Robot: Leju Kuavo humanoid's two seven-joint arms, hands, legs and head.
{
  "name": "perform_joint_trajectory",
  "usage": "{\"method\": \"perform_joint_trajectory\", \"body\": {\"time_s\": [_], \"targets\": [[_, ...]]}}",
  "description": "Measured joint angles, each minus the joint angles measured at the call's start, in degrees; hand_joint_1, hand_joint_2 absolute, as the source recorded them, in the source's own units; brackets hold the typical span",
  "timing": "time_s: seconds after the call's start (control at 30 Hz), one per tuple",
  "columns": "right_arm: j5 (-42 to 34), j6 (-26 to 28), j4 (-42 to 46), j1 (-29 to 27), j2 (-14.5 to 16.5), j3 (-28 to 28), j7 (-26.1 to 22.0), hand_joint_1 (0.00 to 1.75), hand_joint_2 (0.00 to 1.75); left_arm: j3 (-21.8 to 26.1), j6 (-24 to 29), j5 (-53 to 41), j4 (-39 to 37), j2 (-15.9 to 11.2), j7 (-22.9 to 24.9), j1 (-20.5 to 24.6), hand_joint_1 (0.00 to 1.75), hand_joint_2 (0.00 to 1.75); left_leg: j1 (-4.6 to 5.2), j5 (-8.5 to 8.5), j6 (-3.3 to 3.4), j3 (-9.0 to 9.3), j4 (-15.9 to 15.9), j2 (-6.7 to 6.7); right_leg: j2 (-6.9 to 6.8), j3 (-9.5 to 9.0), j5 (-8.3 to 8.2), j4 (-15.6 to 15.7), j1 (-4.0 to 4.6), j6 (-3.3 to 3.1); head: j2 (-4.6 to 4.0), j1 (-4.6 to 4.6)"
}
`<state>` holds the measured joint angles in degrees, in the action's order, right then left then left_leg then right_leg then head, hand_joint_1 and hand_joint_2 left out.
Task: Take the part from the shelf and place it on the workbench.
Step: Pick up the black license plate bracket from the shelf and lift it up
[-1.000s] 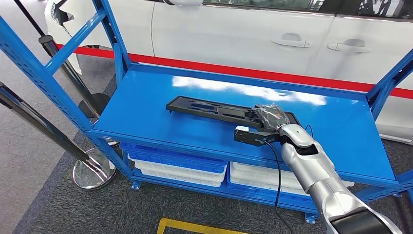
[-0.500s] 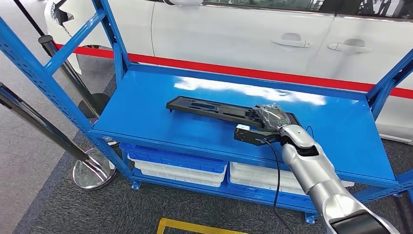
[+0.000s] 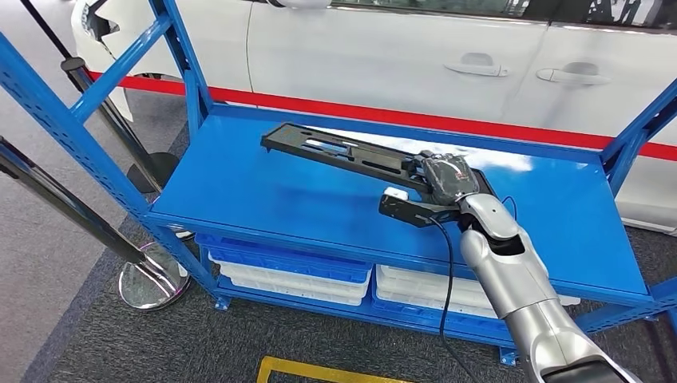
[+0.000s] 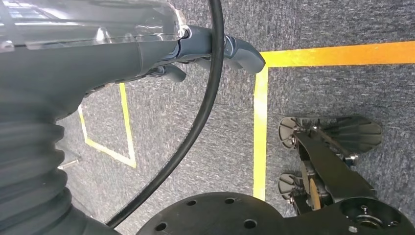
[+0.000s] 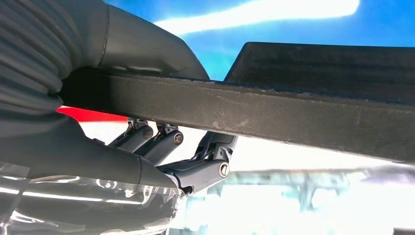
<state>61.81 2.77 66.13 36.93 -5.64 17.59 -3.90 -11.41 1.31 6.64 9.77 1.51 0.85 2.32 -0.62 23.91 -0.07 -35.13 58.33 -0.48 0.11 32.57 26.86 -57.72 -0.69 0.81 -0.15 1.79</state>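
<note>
The step in hand was the lifting of the part (image 3: pixel 351 157) from the shelf (image 3: pixel 239 191): the picking was done, the carrying to the bench was not yet begun. The part, a long flat black plate with slots, was held in the air over the blue shelf surface, slanting from the right hand (image 3: pixel 449 177) toward the rear left corner of the shelf. Its far end stood clearly above the surface (a soft dark shadow lay under it on the blue paint).

The right hand was clamped on the near end of the part. In the right wrist view the dark fingers (image 5: pixel 195 169) curled along one face of the plate and the thick thumb (image 5: pixel 147 49) pressed on the other face, so the edge of the part (image 5: pixel 293 112) ran between them. The grip was at one end only, so I judged that the long free end could sag or swing.

The left hand (image 4: pixel 215 49) hung low beside the robot, over the grey carpet with yellow lines, and held nothing; its fingers looked loosely bent, not tightly closed.

The next move, in my judgement, called for raising the part free of the blue uprights, drawing it back over the front edge of the shelf, and then turning toward the bench, slowly, because the plate is long.
</note>
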Motion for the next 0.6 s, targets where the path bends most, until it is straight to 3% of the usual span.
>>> {"method": "perform_joint_trajectory", "body": {"time_s": [0.2, 0.4, 0.53, 0.6], "targets": [[1.0, -3.0, 12.7, 0.3, 0.7, -1.0, 1.1, 1.75, 1.75, 0.0, 0.5, -0.4, 0.0, 0.0, -0.2, 0.0, 0.0, 1.75, 0.04, 0.03, 0.04, -0.13, 0.1, -0.01, -0.01, 0.09, 0.0, 0.0, -0.1, 0.0, 0.0, 0.0], [2.6, -2.7, 18.0, -0.5, 0.7, -1.0, 1.1, 1.75, 1.75, 0.0, 0.7, -1.0, 0.0, 0.1, -0.2, 0.0, 0.0, 1.75, 0.12, 0.24, 0.32, -0.29, 0.4, -0.01, -0.02, 0.09, 0.03, 0.0, -0.32, 0.12, 0.0, 0.01], [4.3, -2.3, 19.1, -1.0, 0.7, -1.0, 1.0, 1.75, 1.75, -0.1, 0.8, -1.2, 0.0, 0.1, -0.2, 0.0, 0.0, 1.75, 0.37, 0.31, 0.82, -0.41, 0.7, -0.02, -0.01, 0.04, -0.09, 0.1, -0.56, 0.77, 0.0, 0.01], [5.2, -1.9, 19.5, -1.1, 0.6, -0.9, 0.9, 1.75, 1.75, -0.1, 0.9, -1.2, 0.0, 0.1, -0.2, 0.1, 0.0, 1.75, 0.1, -0.26, 1.48, -0.09, -0.1, 0.12, 0.07, 0.13, 0.33, -0.2, -0.55, 1.13, 0.0, 0.0]]}}
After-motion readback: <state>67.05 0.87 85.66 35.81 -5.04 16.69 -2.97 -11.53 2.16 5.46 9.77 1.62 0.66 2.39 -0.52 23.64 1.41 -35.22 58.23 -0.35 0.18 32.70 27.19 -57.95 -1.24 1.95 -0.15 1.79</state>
